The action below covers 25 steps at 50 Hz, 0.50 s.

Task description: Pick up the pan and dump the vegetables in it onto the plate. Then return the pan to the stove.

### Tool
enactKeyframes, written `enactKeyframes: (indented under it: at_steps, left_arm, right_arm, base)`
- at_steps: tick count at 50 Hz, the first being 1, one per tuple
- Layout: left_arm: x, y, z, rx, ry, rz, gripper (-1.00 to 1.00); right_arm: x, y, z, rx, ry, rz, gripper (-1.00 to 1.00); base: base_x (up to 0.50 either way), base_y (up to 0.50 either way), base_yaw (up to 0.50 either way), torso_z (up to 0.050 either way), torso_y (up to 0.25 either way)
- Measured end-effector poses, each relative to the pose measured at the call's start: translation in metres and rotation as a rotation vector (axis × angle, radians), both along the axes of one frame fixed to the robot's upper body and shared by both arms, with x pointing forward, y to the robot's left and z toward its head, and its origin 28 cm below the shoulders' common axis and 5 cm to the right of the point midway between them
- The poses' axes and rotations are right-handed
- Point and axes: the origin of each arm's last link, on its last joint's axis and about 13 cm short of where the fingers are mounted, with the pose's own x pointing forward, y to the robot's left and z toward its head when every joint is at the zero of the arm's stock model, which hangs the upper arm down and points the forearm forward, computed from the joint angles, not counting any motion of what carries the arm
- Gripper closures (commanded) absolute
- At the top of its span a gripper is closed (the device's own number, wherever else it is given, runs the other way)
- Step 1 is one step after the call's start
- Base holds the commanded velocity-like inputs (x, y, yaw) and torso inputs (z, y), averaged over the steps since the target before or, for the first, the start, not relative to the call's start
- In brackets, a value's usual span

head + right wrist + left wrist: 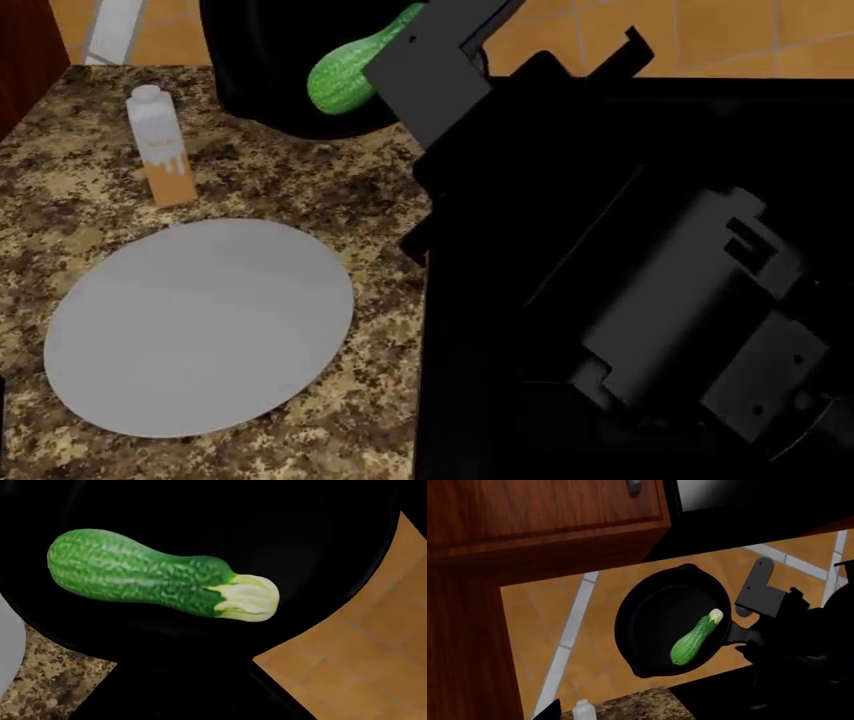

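Observation:
The black pan (pixel 660 610) hangs in the air, tilted, with the green zucchini (pixel 694 639) lying in it near the handle side. My right gripper (pixel 746 636) is shut on the pan's handle. In the head view the pan (pixel 267 90) and zucchini (pixel 350 65) sit past the far edge of the grey plate (pixel 200 325), which lies bare on the counter. The right wrist view shows the zucchini (pixel 153 582) close up in the pan (pixel 300 525). My left gripper (pixel 640 716) is open and empty, with one fingertip (pixel 548 713) showing. The stove (pixel 507 440) is mostly hidden by my right arm.
A white and orange bottle (pixel 158 140) stands on the speckled granite counter (pixel 360 210) beyond the plate, and shows in the left wrist view (pixel 584 711). A wooden cabinet (pixel 527 520) is close to the left arm. An orange tiled wall stands behind the pan.

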Motion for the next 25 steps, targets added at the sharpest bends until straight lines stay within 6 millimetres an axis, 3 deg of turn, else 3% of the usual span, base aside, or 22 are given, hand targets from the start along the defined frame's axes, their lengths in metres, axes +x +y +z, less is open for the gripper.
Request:
enactKeyframes:
  at_steps: [25]
  left_arm:
    - [-0.002, 0.003, -0.005, -0.015, 0.01, 0.009, -1.0]
  right_arm:
    - [0.049, 0.022, -0.045, -0.058, -0.106, -0.134, 1.0]
  base:
    - [0.0, 0.0, 0.0, 0.0, 0.002]
